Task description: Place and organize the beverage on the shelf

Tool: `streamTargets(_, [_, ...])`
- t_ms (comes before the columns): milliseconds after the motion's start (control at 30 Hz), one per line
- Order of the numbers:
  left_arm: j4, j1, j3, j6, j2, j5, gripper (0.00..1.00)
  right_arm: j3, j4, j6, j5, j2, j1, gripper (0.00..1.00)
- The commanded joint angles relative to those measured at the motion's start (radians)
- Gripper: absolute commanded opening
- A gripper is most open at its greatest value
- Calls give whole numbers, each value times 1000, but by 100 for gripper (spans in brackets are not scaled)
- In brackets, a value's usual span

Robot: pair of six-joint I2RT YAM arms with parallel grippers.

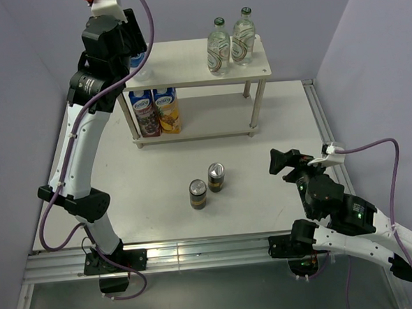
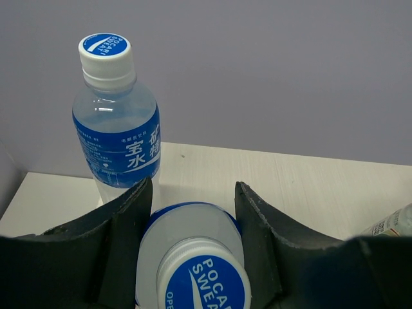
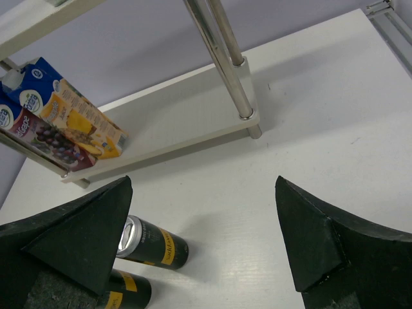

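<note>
Water bottle [image 2: 193, 235]: likely light, smooth, squeezable plastic; left pincer [image 2: 192, 193] clasps its shoulder, right pincer [image 3: 203, 183] stands wide open.

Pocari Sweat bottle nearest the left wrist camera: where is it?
The bottle is bottom centre, between fingers of the left hand, at the shelf's top-left end, before the second bottle.

This is a robotics lab test cell. A white tabletop [image 1: 264, 193] edged with silver aluminium rails [image 1: 198, 251] is boxed in by plain lavender-grey wall panels [image 1: 19, 68]. Two white-and-black robot arms [image 1: 87, 148] [image 1: 350, 219] are bolted at its near edge, trailing purple cables [image 1: 392, 164]. A small two-tier rack of beige wooden boards on thin metal legs [image 1: 179, 65] stands on the table as a mock shop shelf.
</note>
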Motion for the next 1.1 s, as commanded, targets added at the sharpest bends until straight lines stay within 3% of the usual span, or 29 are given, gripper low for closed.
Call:
streamTargets(0, [144, -4, 68, 11, -43, 13, 0, -7, 31, 9, 26, 13, 7, 98])
streamTargets(200, [153, -5, 63, 16, -32, 16, 4, -6, 27, 12, 29, 19, 8, 98])
streamTargets(267, [156, -5, 60, 18, -29, 13, 13, -7, 30, 9, 30, 19, 8, 98])
streamTargets(400, [175, -5, 47, 28, -25, 10, 41, -9, 33, 7, 32, 22, 7, 98])
streamTargets(433, [178, -5, 43, 30, -25, 10, 54, -7, 34, 7, 32, 26, 7, 98])
streamTargets(567, [199, -5, 33, 41, -18, 5, 71, -7, 34, 7, 37, 27, 7, 98])
streamTargets(700, [211, -3, 36, 50, 2, 4, 76, -7, 33, 7, 38, 24, 7, 98])
streamTargets(1067, [250, 3, 4, 50, 44, 7, 77, -12, 36, 7, 44, 16, 7, 98])
